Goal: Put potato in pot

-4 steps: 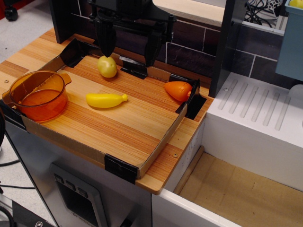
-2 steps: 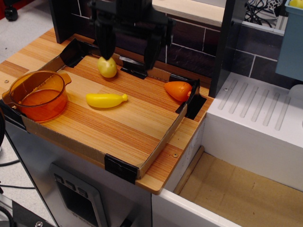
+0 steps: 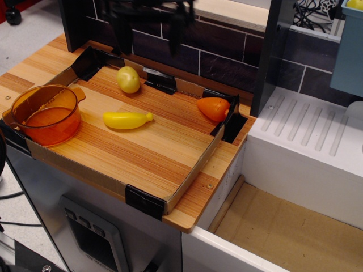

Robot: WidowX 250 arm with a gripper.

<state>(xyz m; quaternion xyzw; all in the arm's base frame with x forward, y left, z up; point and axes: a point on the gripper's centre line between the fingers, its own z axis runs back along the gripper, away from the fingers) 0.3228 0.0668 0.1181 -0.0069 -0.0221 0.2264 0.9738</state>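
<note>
The striped wooden surface (image 3: 142, 153) with low cardboard walls carries 4 things. The translucent orange plastic round pot (image 3: 45, 113) stands at its left edge and looks empty. The dark robot gripper (image 3: 148, 22) is blurred at the top of the view, above the back wall; its jaws are open, and they hold nothing visible. The elongated bright yellow plastic toy (image 3: 127, 119) lies in the middle, and the orange pointed toy (image 3: 213, 107) lies at the right wall. The small round pale yellow-green plastic potato (image 3: 129, 79) rests near the back wall, free, well apart from the pot. The grasp seems not yet done; next the jaws probably must descend around the potato.
</note>
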